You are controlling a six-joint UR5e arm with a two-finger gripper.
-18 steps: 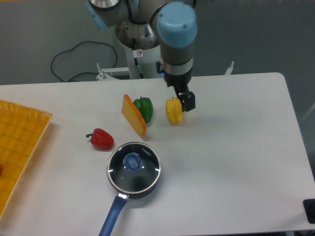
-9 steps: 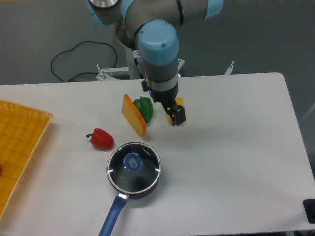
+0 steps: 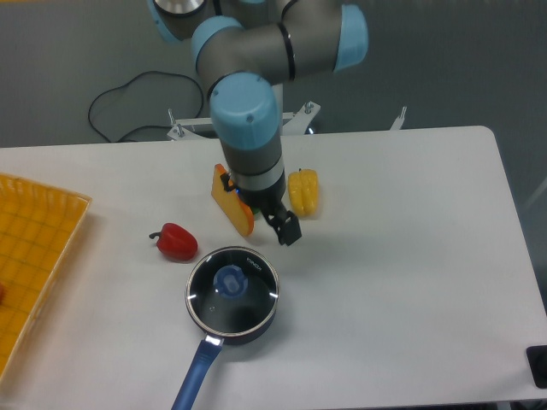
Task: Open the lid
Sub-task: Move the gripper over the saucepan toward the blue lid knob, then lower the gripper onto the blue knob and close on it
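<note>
In the fixed camera view, the lid (image 3: pixel 232 288) is seen seated on the black saucepan (image 3: pixel 233 297) near the front of the white counter (image 3: pixel 410 256), its blue knob centred. The gripper (image 3: pixel 285 229) is held above and just behind the saucepan's rim, apart from the lid; whether its fingers are parted cannot be told. A red pepper (image 3: pixel 175 242), an orange wedge (image 3: pixel 231 202) and a yellow pepper (image 3: pixel 303 192) are laid behind.

The lid (image 3: pixel 232 289) is a round clear glass disc with a thin silver rim and a blue centre knob, lying flat and closed atop the black saucepan (image 3: pixel 248 329) near the table's front edge.
</note>
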